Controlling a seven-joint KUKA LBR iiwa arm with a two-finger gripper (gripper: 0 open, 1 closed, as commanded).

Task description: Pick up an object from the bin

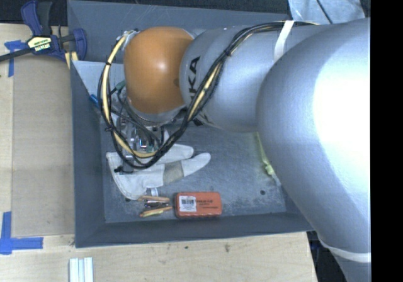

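My gripper (140,141) hangs low at the bin's left side, mostly covered from above by the wrist. Right under it and a little toward the front lies a white and grey work glove (165,171), crumpled, with one end reaching right. In front of the glove, near the bin's front wall, a small orange box with a white label (198,204) lies flat. A small brown and orange clip (153,207) rests just left of that box, touching the glove's edge.
A pale green strip (265,160) lies on the bin floor at the right, partly under the arm. A bit of something blue (94,99) peeks out by the left wall. The thick arm covers the bin's back and right.
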